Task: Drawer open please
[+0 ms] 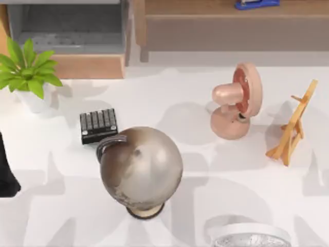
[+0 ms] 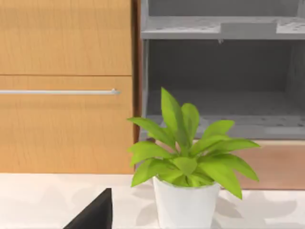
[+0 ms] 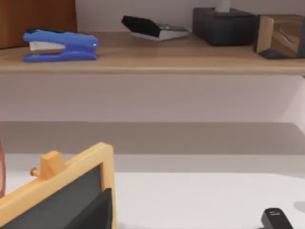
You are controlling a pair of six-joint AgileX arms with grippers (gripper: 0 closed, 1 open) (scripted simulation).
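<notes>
Left gripper (image 2: 93,217): low over the white table (image 1: 169,92) at its left edge, on the left arm (image 1: 6,177); grip state, released or clenched, cannot be told, and nothing is seen held. Directly ahead of it: a potted plant (image 2: 188,167) in a white pot, standing on the table between the gripper and the cabinet. Beyond the plant, at the table's far left corner: an open-fronted compartment, with grey walls and a speckled floor exposed from above, and its tan base facing the table. Judged from its flush front, the drawer appears shut. Its long axis runs left to right along the far edge, so any pull would come straight back toward the near edge. To the left of the compartment: the drawer, a wooden front with a thin metal bar handle (image 2: 59,91). Nearer arm, by judgement: the left one, since the drawer lies on its side, but the plant stands close beside the drawer front. Right gripper (image 3: 93,214): idle, grip state cannot be told, facing a small easel (image 3: 57,191) and a shelf board bearing a blue stapler (image 3: 59,46), well apart from the drawer. Mid-table items: a globe (image 1: 141,170) and a black calculator (image 1: 97,125).
</notes>
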